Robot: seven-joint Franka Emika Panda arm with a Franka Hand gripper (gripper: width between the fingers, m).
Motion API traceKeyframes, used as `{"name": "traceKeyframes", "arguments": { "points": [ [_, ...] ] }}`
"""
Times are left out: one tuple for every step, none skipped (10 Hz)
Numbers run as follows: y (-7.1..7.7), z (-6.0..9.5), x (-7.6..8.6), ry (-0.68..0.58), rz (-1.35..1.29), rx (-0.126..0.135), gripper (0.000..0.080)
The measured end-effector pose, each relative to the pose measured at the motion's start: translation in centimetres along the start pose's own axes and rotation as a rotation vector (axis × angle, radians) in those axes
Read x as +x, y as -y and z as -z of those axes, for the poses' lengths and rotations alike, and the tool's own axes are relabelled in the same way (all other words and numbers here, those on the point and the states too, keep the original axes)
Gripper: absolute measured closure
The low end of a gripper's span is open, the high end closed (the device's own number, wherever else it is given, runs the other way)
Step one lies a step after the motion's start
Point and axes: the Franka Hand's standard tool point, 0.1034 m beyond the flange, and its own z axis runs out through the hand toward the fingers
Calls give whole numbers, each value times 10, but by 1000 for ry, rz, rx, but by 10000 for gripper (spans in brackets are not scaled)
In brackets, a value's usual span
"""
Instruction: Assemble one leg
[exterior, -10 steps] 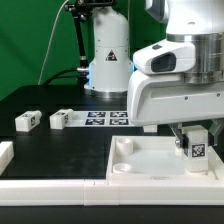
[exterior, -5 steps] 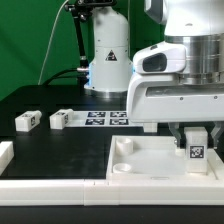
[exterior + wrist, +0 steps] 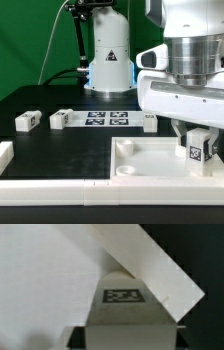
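Here, at the lower right of the exterior view, the leg [image 3: 197, 152] sits clamped between the fingers of the gripper [image 3: 198, 150], tag facing out, over the white panel [image 3: 140, 162]; the jaws are closed against its sides.

We observe the arm [image 3: 185, 60] in the exterior view as a set of smooth, glossy white housings with rounded edges. A grey cylindrical section sits between the upper white shell and the broad, boxy white hand body below it. A dark circular recess marks the side of the rounded wrist housing. The end effector [image 3: 196, 147] carries short, dark grey fingers [image 3: 180, 133] beneath the white body.
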Motion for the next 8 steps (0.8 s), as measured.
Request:
{"name": "traceKeyframes", "arguments": {
  "points": [
    [0, 0, 0, -1, -117, -2, 508],
    [0, 0, 0, 0, -159, -2, 508],
    [-1, 0, 0, 3, -224, -2, 508],
    [-1, 0, 0, 6, -295, -1, 508],
    [-1, 0, 0, 7, -383, -1, 508],
    [-1, 0, 0, 7, -404, -1, 508],
    [-1, 0, 0, 7, -437, -1, 508],
    [-1, 0, 0, 7, -405, -1, 508]
  ]
}}
